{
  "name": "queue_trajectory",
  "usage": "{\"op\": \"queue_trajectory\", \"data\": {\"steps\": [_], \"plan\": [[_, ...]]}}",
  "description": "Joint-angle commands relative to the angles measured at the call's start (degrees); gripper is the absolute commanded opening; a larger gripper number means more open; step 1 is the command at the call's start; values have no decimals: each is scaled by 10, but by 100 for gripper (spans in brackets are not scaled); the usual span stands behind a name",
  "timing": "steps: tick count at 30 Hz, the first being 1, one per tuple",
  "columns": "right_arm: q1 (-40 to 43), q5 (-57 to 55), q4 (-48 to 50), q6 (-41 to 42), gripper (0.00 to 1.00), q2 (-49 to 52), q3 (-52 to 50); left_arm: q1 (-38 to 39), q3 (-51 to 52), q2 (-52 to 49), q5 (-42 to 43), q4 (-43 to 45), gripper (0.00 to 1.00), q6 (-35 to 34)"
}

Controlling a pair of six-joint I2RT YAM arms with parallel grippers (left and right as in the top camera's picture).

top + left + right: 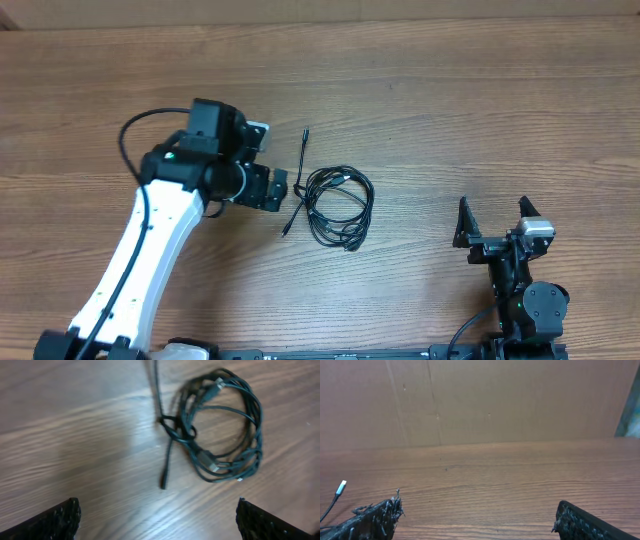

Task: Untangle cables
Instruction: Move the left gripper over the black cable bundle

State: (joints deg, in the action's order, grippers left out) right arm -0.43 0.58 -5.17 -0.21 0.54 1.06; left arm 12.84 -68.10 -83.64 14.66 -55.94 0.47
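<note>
The left arm [150,240], a long white link with black joints, rises from the lower left of the overhead frame to a black wrist left of centre. There the left gripper [283,190] points toward the right, its black fingers [55,521] spread wide and holding nothing. The black right arm [530,305] sits folded at the lower right, its right gripper [494,222] aimed up-frame, fingers [590,522] likewise wide apart and empty.

From my left wrist camera the cables [202,457] are smeared enough that I cannot count the loops or read the plugs, one strand [156,390] runs off the top edge, and my right wrist camera catches only a single plug tip [341,488] at its left edge.
</note>
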Motion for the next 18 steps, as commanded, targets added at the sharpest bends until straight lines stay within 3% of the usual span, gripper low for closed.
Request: {"op": "queue_trajectory", "data": {"steps": [1, 8, 11, 15, 18], "plan": [[-2, -7, 3, 0, 100, 1, -6, 8, -15, -16, 33, 1, 100, -14], [-2, -7, 3, 0, 100, 1, -6, 7, -15, -36, 37, 5, 99, -24], [-2, -7, 3, 0, 100, 1, -6, 7, -15, -37, 78, 19, 100, -32], [-2, -7, 3, 0, 100, 1, -6, 10, -15, -40, 92, 35, 100, -125], [-2, -7, 3, 0, 100, 1, -6, 19, -14, -43, 87, 35, 100, -138]]}}
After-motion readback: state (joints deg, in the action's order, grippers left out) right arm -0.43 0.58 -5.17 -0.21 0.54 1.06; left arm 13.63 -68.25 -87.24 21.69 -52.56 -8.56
